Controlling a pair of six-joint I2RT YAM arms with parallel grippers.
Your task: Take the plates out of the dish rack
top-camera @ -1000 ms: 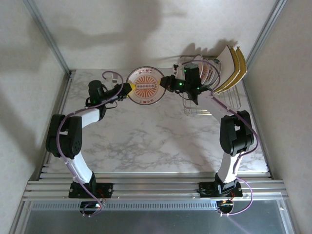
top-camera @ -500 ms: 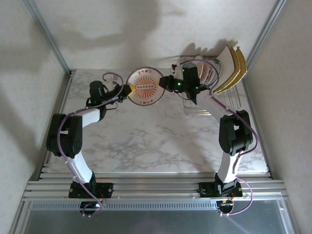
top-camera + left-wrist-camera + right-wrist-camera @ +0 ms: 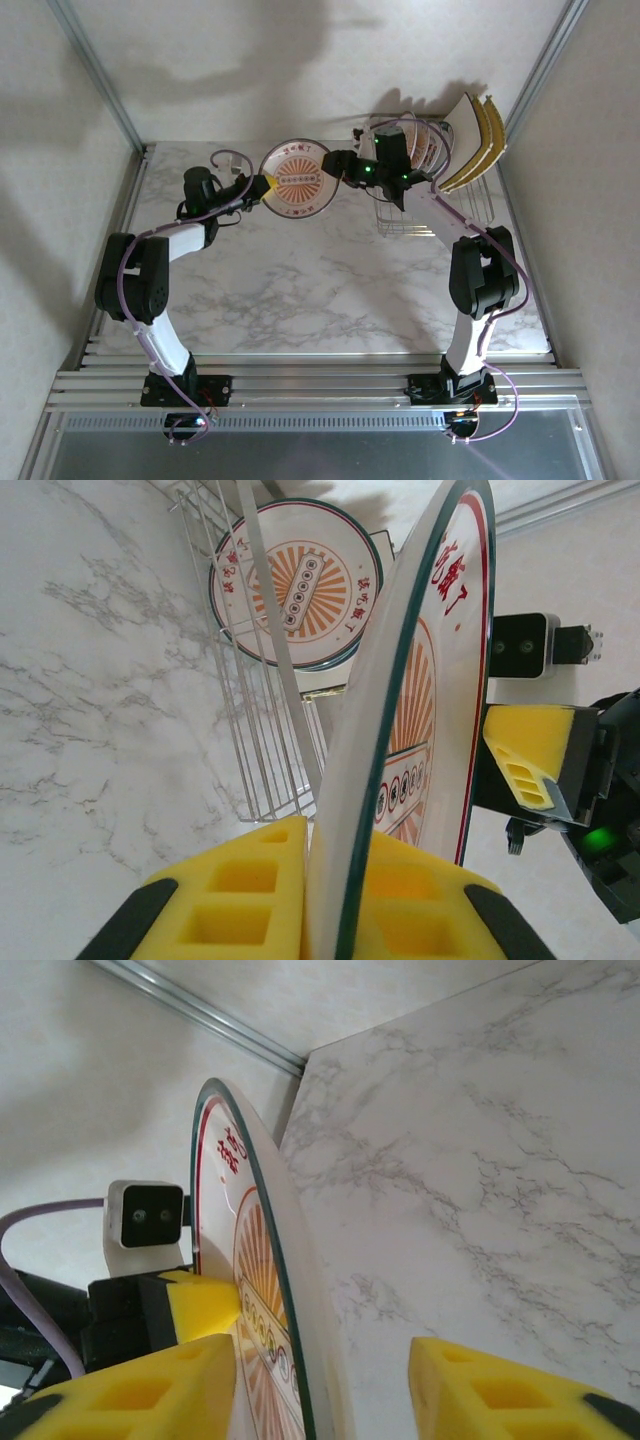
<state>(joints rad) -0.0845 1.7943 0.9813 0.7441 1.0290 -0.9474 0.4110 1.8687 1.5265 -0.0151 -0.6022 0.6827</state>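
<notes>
A round white plate [image 3: 297, 178] with a dark rim and orange sunburst hangs on edge above the table. My left gripper [image 3: 262, 185] is shut on its left rim; the yellow pads [image 3: 250, 900] pinch the plate's edge [image 3: 400, 730]. My right gripper [image 3: 335, 165] stands open at the opposite rim, the plate [image 3: 255, 1290] between its spread fingers [image 3: 500, 1390] with a wide gap on the back side. The wire dish rack [image 3: 400, 225] sits back right, with more round plates [image 3: 420, 140] and square yellow ones [image 3: 480, 140]. One racked round plate [image 3: 297, 585] faces the left wrist camera.
The marble table [image 3: 300, 290] stretches out in front of the arms. Metal frame posts [image 3: 100, 80] rise at the back corners, and the rack wires [image 3: 255, 710] stand close behind the held plate.
My right gripper has opened and let go of the plate's rim. The left gripper stays shut on the plate, which has barely moved.
</notes>
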